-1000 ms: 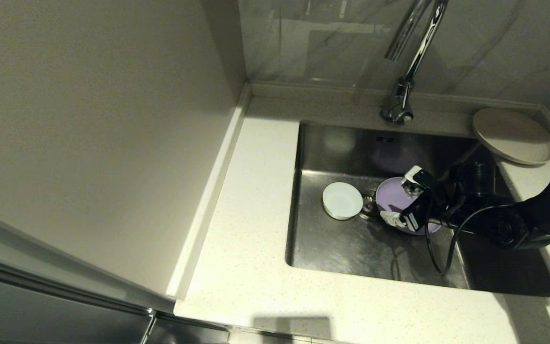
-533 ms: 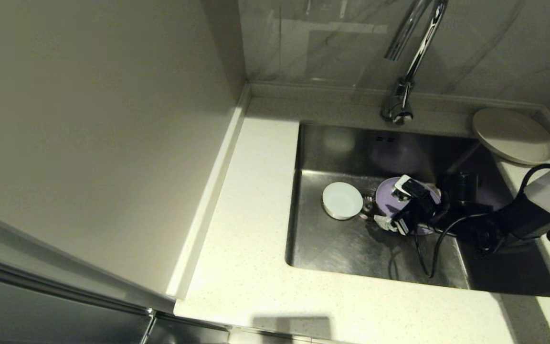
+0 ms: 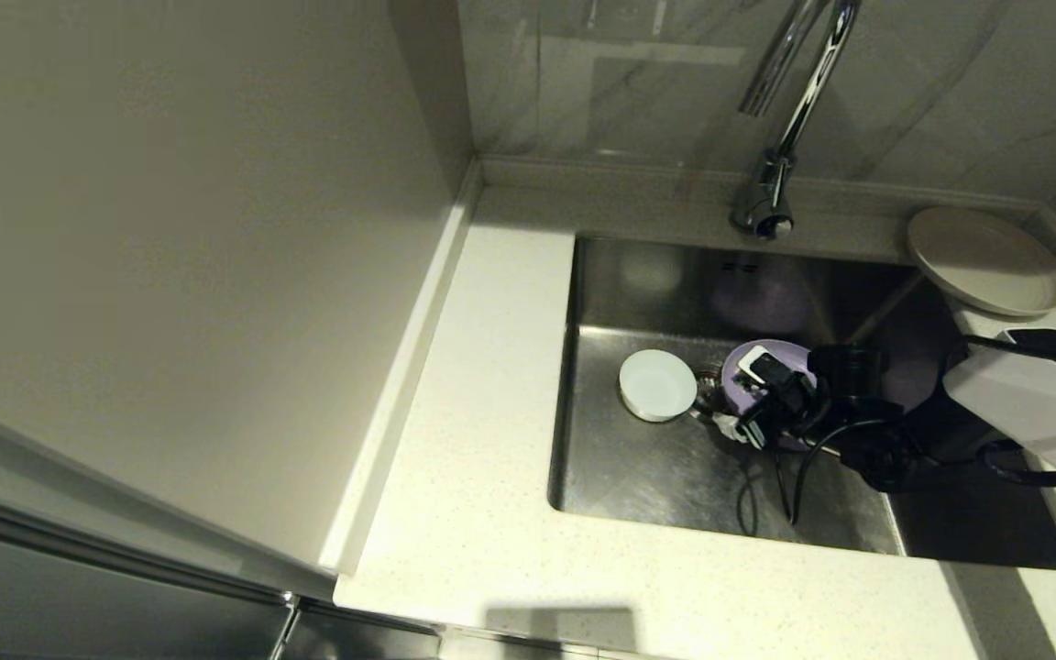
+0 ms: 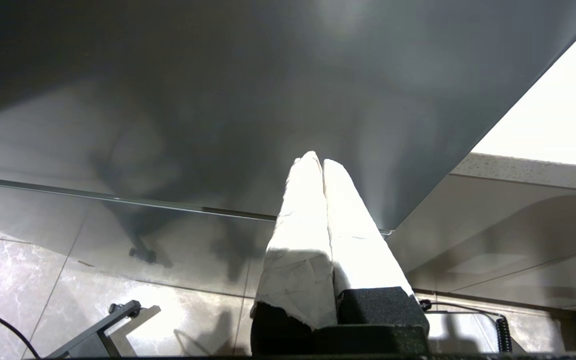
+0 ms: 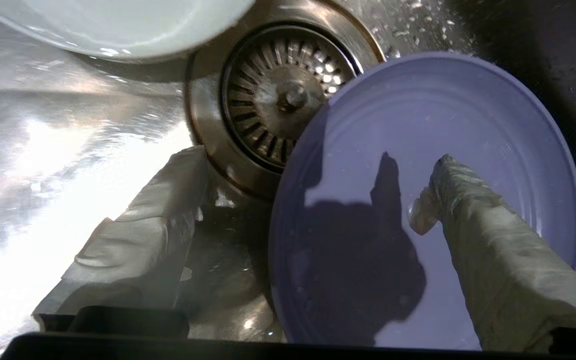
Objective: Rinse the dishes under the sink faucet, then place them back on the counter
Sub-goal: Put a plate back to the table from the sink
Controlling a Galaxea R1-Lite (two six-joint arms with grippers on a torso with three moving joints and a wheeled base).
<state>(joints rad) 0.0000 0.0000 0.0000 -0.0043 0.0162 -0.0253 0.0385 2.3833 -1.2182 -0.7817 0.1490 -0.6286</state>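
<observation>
My right gripper stands spread wide, holding nothing — one finger over the purple plate, the other outside its rim by the drain. To grip well, I'd settle lower before pinching the rim. The plate lies face-up on the sink floor; being round, it has no long axis. My left gripper is parked, pressed closed.

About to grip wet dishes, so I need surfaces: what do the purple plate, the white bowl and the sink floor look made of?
Purple plate: smooth, slightly glossy, with faint concentric rings; glazed ceramic or hard plastic, cannot tell which. White bowl: plain glossy white with soft highlights; likewise ceramic or plastic. Sink floor: brushed stainless steel with bright streaky reflections and scattered water droplets, so likely slick. The right tool straddles the plate's rim.
</observation>
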